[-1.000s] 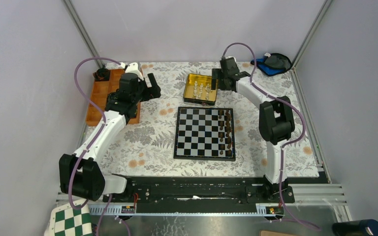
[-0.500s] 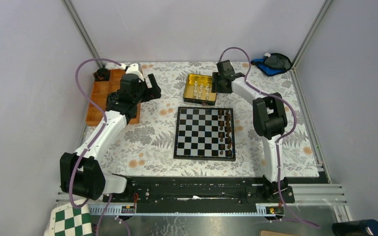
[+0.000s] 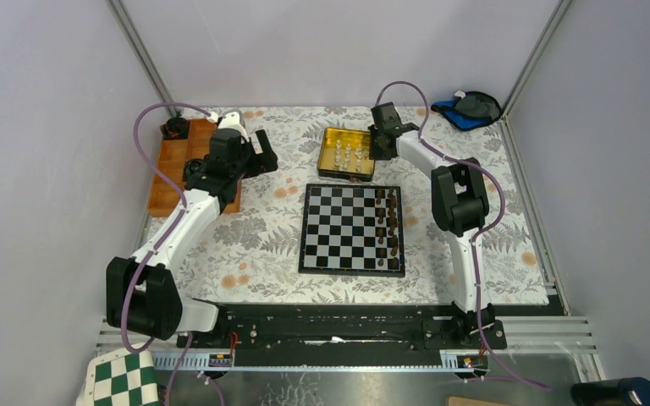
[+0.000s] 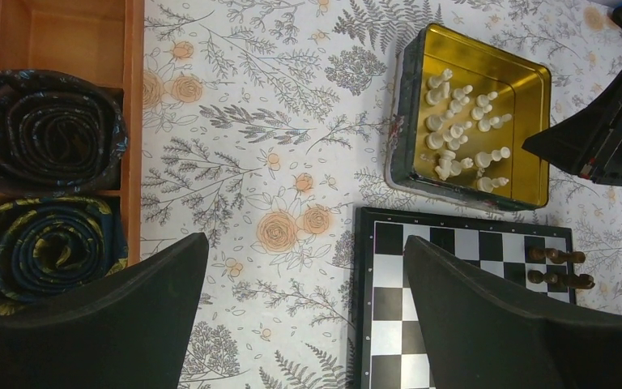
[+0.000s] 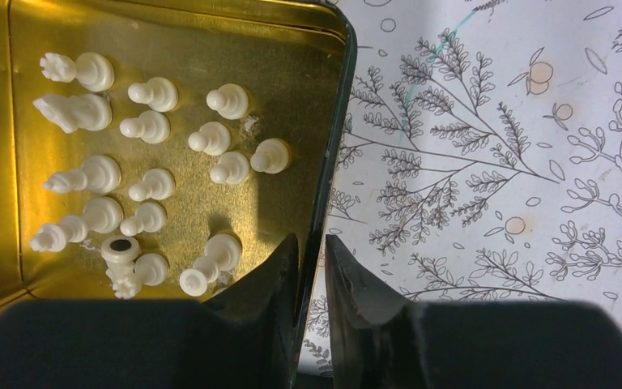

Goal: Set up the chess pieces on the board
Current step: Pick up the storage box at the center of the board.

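Right end effector (image 5: 312, 243): fingers drawn nearly together, astride the right wall of the gold tin (image 5: 336, 121), one finger inside and one outside. Cannot tell whether the pads are pinching the wall or just short of it.

Left end effector (image 4: 301, 251): spread wide, holding nothing, hanging above the floral counter (image 4: 275, 146). A wooden tray (image 4: 65, 32) with rolled cloths is off its left finger; the board's corner is under its right finger.

White chess pieces (image 5: 152, 185): all seen lie in the tin, on the inner side of the right end effector's left finger – mostly standing upright, a few clustered near that fingertip. None on the chessboard (image 3: 338, 228), which sits on the base side of the right end effector, close to the tin. Dark pieces (image 3: 387, 222) stand in two lines along the board edge nearest the right arm.

Step, as I read it – early: white side not begun; the right arm is taking hold of the tin itself, not a piece.

Next move calls for a firm clamp on the thin wall, then a slow shift or steadying of the tin so the pieces do not scatter; after that, a fine pinch on a single small piece
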You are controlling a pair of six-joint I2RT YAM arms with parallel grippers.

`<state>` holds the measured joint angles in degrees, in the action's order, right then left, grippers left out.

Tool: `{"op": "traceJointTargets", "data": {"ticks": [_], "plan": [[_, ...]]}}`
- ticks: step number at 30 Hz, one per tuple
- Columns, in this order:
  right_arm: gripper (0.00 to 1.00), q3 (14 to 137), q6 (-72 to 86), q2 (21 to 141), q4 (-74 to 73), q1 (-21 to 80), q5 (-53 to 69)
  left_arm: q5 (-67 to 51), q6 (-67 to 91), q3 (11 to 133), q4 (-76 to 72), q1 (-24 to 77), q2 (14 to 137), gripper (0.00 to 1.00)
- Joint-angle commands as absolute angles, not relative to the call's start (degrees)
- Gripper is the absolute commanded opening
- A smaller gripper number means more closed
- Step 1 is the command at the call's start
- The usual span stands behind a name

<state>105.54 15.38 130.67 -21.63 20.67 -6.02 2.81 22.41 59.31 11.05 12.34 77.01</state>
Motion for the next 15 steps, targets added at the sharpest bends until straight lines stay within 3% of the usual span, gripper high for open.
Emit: {"op": "traceJointTargets", "data": {"ticks": [1, 5, 10, 15], "plan": [[0.23, 109.1, 15.0, 131.7, -22.6, 19.7, -5.3, 4.0, 23.3, 58.5, 7.4, 12.5, 77.5, 0.99], [0.18, 111.0, 15.0, 132.2, -23.5, 19.0, -5.2, 3.9, 23.5, 58.5, 7.5, 12.5, 77.8, 0.99], [0.04, 112.8, 15.5, 132.4, -24.2, 17.7, -5.0, 3.9, 23.7, 58.4, 7.6, 12.4, 78.2, 0.99], [0.01, 113.4, 15.9, 132.1, -24.3, 15.9, -4.3, 4.1, 23.8, 58.5, 7.8, 12.5, 78.7, 0.99]]}}
